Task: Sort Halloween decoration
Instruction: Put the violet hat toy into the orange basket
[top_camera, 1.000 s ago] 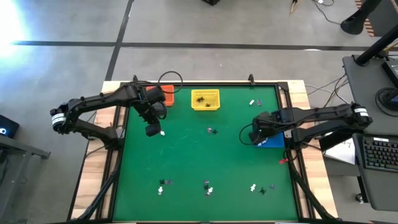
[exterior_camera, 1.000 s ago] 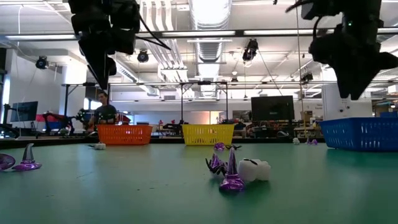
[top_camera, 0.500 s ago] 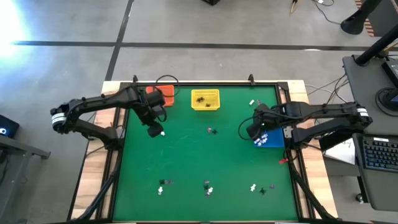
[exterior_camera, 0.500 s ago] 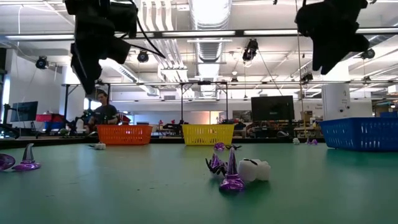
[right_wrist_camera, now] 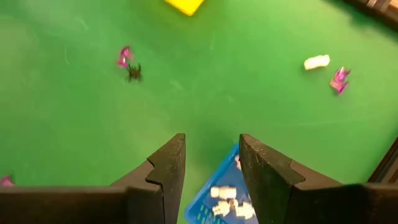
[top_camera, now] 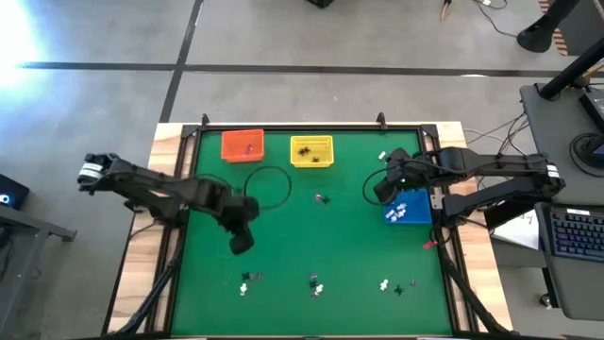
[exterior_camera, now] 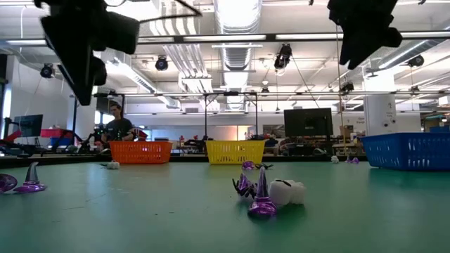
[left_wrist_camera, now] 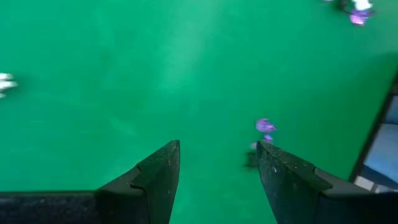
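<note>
The big green table (top_camera: 302,236) fills the middle of the high view, with a wooden rim around it. Two dark arms reach over it from the sides.

The left arm stretches from the left edge toward the middle. Its left pincer (top_camera: 242,242) hangs above bare green cloth, a little above the near row of trinkets. Its two fingers (left_wrist_camera: 158,171) stand apart with nothing between them, so it is released.

The right arm comes in from the right side. Its right pincer (top_camera: 382,190) floats high over the table, just beside the blue basket (top_camera: 408,210). Its fingers (right_wrist_camera: 168,163) are apart too, and they grasp nothing.

Three baskets sit on the table. The orange basket (top_camera: 243,145) and the yellow basket (top_camera: 311,151) stand side by side at the far edge. The blue basket is at the right edge and has small white bits in it. The yellow one holds some dark bits.

A thin black cable (top_camera: 267,184) on the left arm makes a loop in the air above the cloth below the orange basket.

The Halloween decoration (top_camera: 316,284) is many tiny white, black and purple trinkets. Most lie in a row near the front edge. A few lie in the middle (top_camera: 322,197), and some near the far right corner (top_camera: 382,156).

Far behind the table a person (exterior_camera: 116,125) sits in the room.
</note>
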Action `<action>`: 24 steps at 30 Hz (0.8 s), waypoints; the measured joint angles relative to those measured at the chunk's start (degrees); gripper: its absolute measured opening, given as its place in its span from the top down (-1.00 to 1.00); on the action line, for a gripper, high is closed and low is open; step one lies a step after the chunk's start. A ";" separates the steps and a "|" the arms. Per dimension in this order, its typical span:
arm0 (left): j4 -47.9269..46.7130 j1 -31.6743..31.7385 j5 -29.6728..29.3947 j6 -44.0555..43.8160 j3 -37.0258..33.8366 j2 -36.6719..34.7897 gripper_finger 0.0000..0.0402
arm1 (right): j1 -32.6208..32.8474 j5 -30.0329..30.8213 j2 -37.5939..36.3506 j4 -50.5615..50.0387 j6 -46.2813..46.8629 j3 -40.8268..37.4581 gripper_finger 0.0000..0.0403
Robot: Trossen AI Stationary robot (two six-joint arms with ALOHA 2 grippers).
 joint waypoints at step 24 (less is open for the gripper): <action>25.03 -14.26 -0.29 -16.71 -2.51 15.24 0.04 | -2.12 2.03 0.00 -0.02 -11.42 3.94 0.30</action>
